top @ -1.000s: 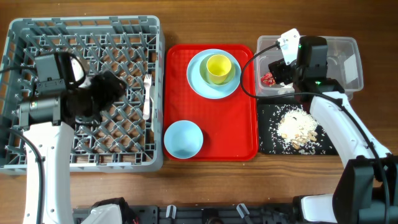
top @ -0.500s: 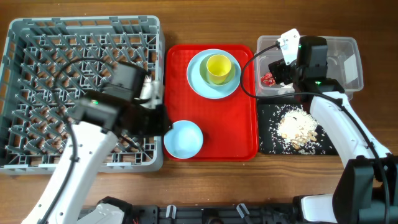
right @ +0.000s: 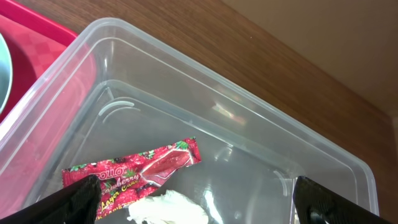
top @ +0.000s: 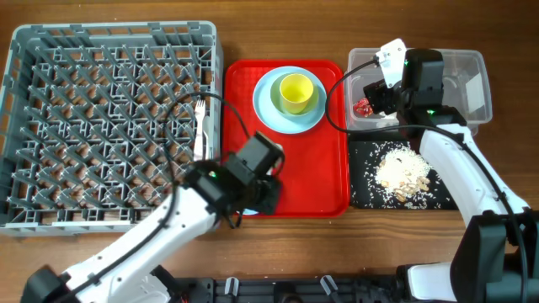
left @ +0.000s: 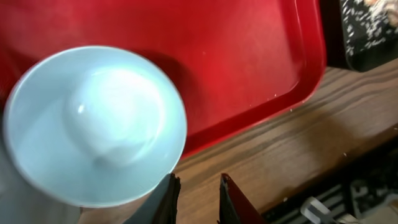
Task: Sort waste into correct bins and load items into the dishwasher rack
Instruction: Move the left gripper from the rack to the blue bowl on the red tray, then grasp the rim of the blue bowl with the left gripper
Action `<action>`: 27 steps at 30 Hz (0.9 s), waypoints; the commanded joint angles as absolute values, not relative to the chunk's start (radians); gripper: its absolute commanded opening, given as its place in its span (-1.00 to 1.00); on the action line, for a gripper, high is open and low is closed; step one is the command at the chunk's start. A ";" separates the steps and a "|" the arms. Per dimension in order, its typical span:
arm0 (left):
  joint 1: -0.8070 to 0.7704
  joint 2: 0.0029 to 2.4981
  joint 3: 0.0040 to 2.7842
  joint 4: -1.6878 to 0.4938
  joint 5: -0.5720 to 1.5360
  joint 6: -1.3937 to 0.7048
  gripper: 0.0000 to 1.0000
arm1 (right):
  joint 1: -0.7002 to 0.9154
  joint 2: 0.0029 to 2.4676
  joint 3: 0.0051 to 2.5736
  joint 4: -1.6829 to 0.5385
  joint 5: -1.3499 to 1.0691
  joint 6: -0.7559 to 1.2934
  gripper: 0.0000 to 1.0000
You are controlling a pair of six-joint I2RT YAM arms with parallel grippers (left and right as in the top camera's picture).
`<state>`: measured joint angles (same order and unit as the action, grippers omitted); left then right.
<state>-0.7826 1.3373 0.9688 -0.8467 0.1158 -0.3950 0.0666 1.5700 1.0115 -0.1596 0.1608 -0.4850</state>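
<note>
The white-blue bowl [left: 93, 124] sits upright and empty at the near left corner of the red tray [left: 249, 74], close to the tray's raised lip and the wooden surface [left: 280, 162]. The left pincer [left: 198, 190] hangs just beside the bowl's near rim. Its fingers are narrow, with only wood showing in the gap and nothing held.

The likely trouble is here. The gap sits off the rim, so closing or lowering now would probably catch nothing. A finger could nudge the glossy bowl across the smooth tray or tip it against the lip. A pinch on one thin edge may also let the bowl swing or slip on the way to the dishwasher rack [top: 118, 29], where a white fork [top: 200, 126] lies near the wall it must cross.

Farther off, the yellow-green cup [top: 296, 91] stands on the blue plate [top: 268, 114]. The right pincer [right: 196, 180] is spread wide and empty over the clear tub [right: 249, 106], which holds the red wrapper [right: 134, 168] and the napkin [right: 168, 208].
</note>
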 commanded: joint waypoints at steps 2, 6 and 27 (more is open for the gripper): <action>-0.855 1.458 0.946 -0.803 -0.063 -0.410 -0.67 | 0.064 1.580 1.026 -0.158 0.157 -0.497 0.99; -0.862 1.560 0.946 -0.767 -0.076 -0.432 -0.70 | 0.064 1.580 1.026 -0.158 0.157 -0.498 1.00; -0.861 1.578 1.024 -0.783 -0.173 -0.427 -0.64 | 0.064 1.580 1.026 -0.158 0.157 -0.498 1.00</action>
<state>-0.8574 1.6226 0.9855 -0.7677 -0.0448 -0.4248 0.0666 1.5700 1.0115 -0.1596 0.1608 -0.4850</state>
